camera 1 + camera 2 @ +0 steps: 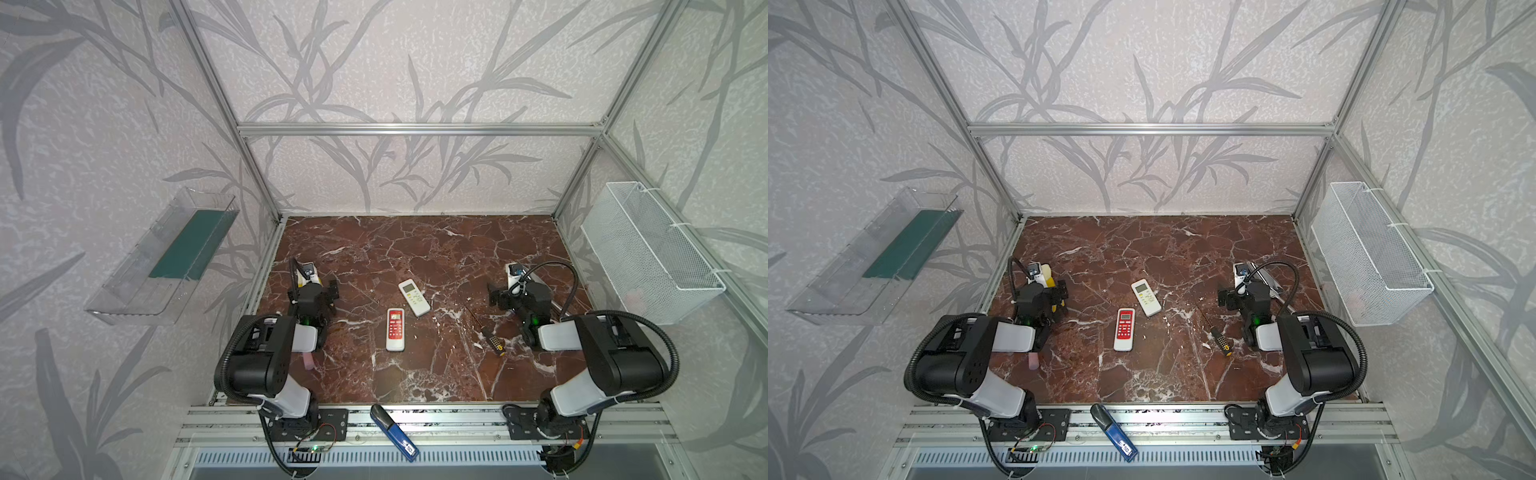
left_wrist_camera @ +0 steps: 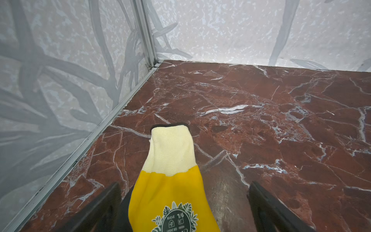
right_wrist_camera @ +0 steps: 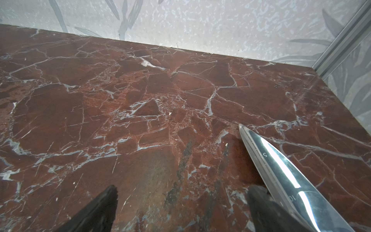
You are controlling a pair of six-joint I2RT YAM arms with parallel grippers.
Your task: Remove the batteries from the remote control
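We see the red-and-white remote (image 1: 395, 329) lying flat, buttons up, a little toward 6 o'clock from the middle of the marble desk (image 1: 374, 249). The white remote (image 1: 414, 297) lies near it at its 1 o'clock, also face up, and the two do not touch. The batteries are out of sight, since only the button sides of the remotes show.

At 3 o'clock from the red-and-white remote, well apart, lies the black-and-yellow screwdriver (image 1: 494, 343), its thin shaft pointing to about 11 o'clock.

The left pincer (image 1: 330, 293) sits at the desk's 9 o'clock, jaws spread wide and holding nothing. In the left wrist view a yellow glove (image 2: 170, 170) with a cream cuff lies on the desk under the gap, closer to one finger (image 2: 112, 192). We cannot tell whether it touches that finger.

The right pincer (image 1: 494, 297) sits at the desk's 3 o'clock, also wide open and empty. In the right wrist view a shiny steel blade (image 3: 291, 176) marked with a scale lies on the desk just beside one finger (image 3: 259, 198).

A blue-and-black tool (image 1: 394, 432) rests across the front rail at 6 o'clock.
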